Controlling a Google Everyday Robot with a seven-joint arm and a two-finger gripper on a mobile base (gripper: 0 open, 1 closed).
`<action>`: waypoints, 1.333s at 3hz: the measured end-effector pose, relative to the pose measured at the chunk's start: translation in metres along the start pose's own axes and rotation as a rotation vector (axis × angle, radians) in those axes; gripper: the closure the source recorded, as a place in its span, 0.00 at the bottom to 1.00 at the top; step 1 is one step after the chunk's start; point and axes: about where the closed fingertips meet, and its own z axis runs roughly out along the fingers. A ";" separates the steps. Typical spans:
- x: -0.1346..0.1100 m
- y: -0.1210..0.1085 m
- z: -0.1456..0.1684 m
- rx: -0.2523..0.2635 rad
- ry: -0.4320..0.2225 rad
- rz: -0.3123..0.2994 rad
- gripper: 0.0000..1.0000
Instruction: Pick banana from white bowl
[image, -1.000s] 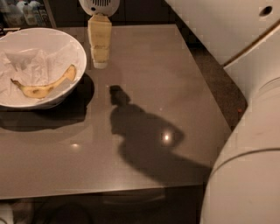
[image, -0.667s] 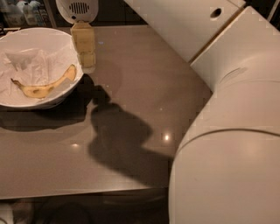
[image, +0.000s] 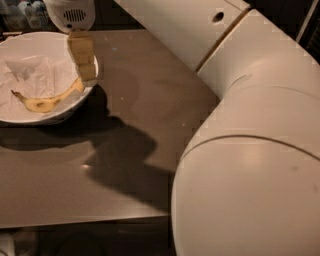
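A yellow banana (image: 44, 103) with brown speckles lies curved in the white bowl (image: 54, 118) at the table's far left, on crumpled white paper (image: 31, 76). My gripper (image: 86, 75) hangs from its white wrist (image: 74, 14) over the bowl's right rim. Its tip is over the banana's right end, and I cannot tell whether it touches the fruit. The banana's left end points toward the bowl's left side.
The bowl stands on a grey-brown table (image: 145, 115) whose front edge runs along the bottom. My large white arm (image: 250, 150) fills the right half of the view and hides the table's right side. Bottles (image: 30, 12) stand in the dark behind the bowl.
The gripper has moved left, from the table beside the bowl to above the bowl's right rim and the banana's end. The arm has swung further across the view.
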 end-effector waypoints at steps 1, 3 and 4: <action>-0.021 -0.017 0.017 -0.019 -0.064 -0.014 0.00; -0.057 -0.042 0.061 -0.108 -0.157 -0.031 0.00; -0.061 -0.044 0.079 -0.149 -0.182 -0.003 0.00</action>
